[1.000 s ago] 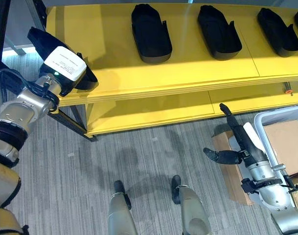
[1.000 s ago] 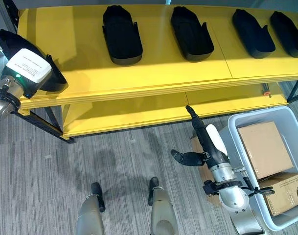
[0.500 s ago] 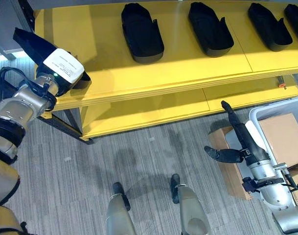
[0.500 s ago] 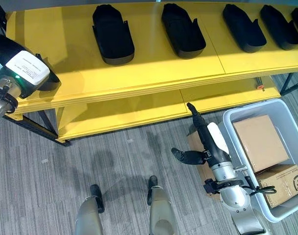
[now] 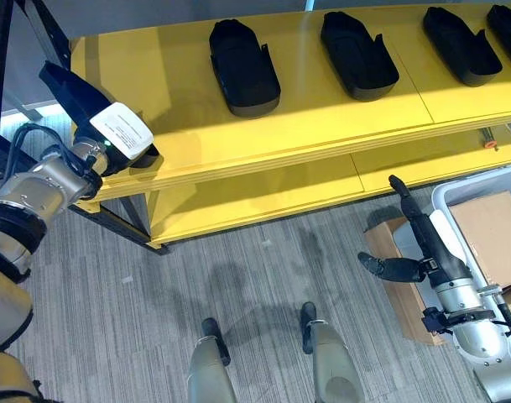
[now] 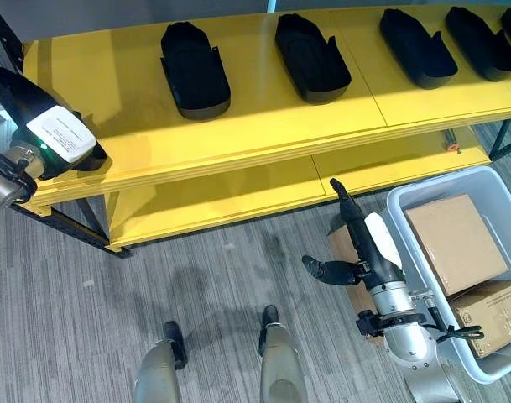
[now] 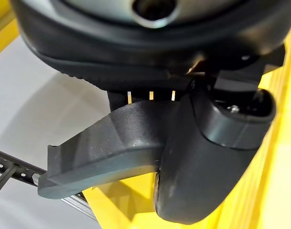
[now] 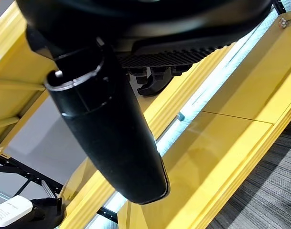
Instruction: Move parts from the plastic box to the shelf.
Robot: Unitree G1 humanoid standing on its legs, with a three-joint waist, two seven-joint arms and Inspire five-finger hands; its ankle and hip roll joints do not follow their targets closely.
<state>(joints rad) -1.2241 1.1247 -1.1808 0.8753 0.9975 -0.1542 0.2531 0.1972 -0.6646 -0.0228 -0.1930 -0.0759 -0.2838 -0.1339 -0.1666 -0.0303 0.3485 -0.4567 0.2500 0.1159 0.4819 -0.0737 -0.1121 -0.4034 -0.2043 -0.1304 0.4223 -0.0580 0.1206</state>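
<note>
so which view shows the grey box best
The right eye view: the grey box shows most of its rim, with cardboard boxes inside. The left eye view cuts it at the edge.

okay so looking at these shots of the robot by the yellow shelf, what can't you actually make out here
- Left hand: in the left eye view its white-topped back hides its fingers; the black part beneath is partly covered.
- Grey plastic box: cut off by the right eye view's right edge; cardboard boxes hide any parts inside.
- Rightmost black part on the shelf: cut by the edge.
</note>
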